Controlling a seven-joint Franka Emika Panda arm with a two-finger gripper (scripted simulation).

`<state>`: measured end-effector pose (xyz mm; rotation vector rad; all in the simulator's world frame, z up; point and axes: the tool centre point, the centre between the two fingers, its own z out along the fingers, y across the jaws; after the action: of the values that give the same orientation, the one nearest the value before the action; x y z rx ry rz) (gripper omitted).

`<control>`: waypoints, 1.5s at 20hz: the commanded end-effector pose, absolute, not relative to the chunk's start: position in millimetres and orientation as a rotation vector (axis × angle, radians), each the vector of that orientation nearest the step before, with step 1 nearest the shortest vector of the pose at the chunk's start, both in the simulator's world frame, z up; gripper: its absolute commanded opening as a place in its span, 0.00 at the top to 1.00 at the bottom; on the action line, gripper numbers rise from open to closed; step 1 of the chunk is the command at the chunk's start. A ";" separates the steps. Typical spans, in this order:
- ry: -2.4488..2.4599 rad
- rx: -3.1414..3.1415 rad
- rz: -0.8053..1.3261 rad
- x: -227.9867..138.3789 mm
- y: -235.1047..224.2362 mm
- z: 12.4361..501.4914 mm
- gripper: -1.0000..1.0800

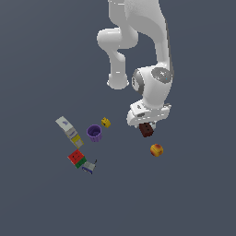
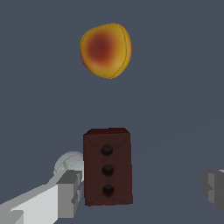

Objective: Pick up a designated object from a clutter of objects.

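A: Where do we find the brown block (image 1: 146,130) right now?

B: We see it just under the arm's tool (image 1: 145,127), lying flat on the grey bench (image 1: 193,193). In the wrist view the block (image 2: 107,166) shows three dark holes down its face.

A: And how does the tool (image 2: 144,188) stand?

B: Its jaws are spread. One grey finger (image 2: 70,192) sits right against one side of the block; whether it touches we cannot tell. The other finger (image 2: 213,189) is well apart from the block, at the picture's edge. So we call it parted, gripping nothing.

A: What lies close by?

B: The orange ball (image 1: 156,150) rests near the block, towards the exterior view's right and lower down. In the wrist view it (image 2: 106,50) lies beyond the block, apart from it. A small white ball (image 2: 69,162) peeks out behind the nearer finger, just beside the block.

A: And the other things?

B: We see them well apart, on the exterior view's left: the purple cup (image 1: 94,133), a tiny yellow piece (image 1: 106,122) near it, a grey-white box (image 1: 69,130) and the red-green cube (image 1: 77,158).
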<state>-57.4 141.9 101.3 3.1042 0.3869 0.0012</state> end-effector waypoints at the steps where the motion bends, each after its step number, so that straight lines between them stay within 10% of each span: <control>1: 0.408 3.107 0.002 -65.7 150.5 90.6 0.04; 30: 0.436 3.111 0.000 -78.3 161.1 26.8 0.04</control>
<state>-58.8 165.3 47.5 3.1187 0.4293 0.0808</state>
